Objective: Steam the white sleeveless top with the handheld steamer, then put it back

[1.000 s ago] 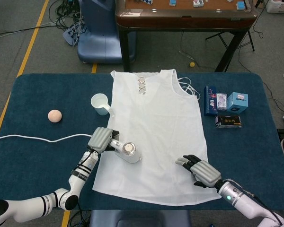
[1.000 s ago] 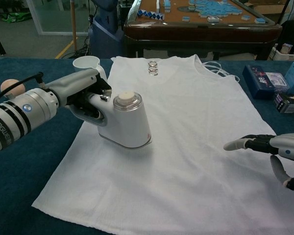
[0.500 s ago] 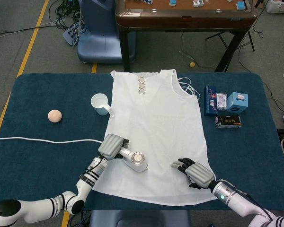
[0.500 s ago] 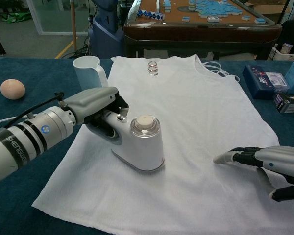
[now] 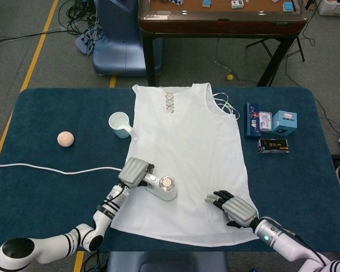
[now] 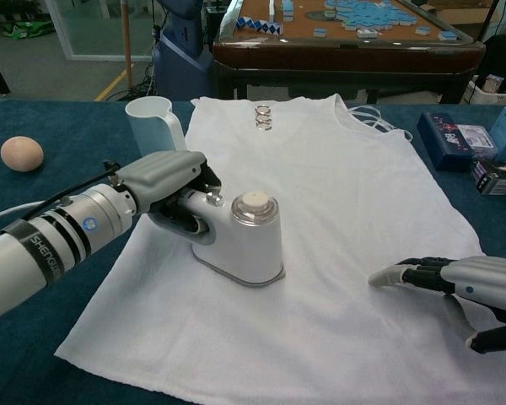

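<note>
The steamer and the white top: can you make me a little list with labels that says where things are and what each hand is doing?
top: white sleeveless top lies flat on the blue table
steamer: handheld steamer stands on the top's lower left part
left hand: left hand grips the steamer's handle
right hand: right hand rests its fingertips on the top's lower right part, holding nothing
nearby: white cup, ball, small boxes

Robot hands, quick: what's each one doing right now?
Left robot hand: holding the steamer on the white top.
Right robot hand: open, fingers spread over the top.
</note>
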Motion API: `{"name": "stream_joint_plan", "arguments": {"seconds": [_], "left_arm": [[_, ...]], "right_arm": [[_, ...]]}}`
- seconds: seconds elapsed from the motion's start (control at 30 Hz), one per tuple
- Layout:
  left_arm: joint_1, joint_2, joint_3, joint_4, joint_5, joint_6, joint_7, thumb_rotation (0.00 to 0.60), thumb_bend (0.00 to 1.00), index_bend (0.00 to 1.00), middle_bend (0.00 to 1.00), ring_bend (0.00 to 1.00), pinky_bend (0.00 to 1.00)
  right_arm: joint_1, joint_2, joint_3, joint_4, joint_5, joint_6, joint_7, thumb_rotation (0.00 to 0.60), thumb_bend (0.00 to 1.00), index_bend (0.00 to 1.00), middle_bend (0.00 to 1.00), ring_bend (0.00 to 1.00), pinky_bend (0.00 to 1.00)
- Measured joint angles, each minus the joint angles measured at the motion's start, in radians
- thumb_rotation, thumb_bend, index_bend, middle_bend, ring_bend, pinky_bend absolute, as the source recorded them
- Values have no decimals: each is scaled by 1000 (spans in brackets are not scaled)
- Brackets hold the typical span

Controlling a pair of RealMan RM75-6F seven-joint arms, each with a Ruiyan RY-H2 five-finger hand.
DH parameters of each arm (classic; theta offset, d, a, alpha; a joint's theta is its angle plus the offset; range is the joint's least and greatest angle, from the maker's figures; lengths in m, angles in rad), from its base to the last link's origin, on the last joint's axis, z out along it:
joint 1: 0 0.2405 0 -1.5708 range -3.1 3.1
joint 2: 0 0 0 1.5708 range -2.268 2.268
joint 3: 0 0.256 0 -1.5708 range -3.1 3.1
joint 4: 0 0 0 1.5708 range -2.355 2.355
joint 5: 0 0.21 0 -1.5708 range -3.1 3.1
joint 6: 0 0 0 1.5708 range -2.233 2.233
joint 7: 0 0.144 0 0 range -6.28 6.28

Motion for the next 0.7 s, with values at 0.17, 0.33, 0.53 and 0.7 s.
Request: {"name": "stream_joint_plan", "arguments": {"seconds": [0.17,0.33,0.53,0.7], "left_arm": [[-13,-16,3,90,39,20,-31,600,201,937,871,737,740],[-29,-35,5,188,72,38,-74,600,201,937,871,736,740],[-56,-60,-17,277,75,34,-140,600,201,937,870,736,740],[-62,-58,-35,285,47,3,-164,600,201,936,869,735,740]], "right_arm": [[1,1,-3,-2,4,5,-3,600,1000,0,101,29,51],[3,-1,-6,-2,10,6,-5,600,1000,0,102,28,51],[5,0,-7,-5,16,9,-7,600,1000,0,101,29,51],[5,1,-8,-7,19,13,-9,600,1000,0,101,28,51]]}}
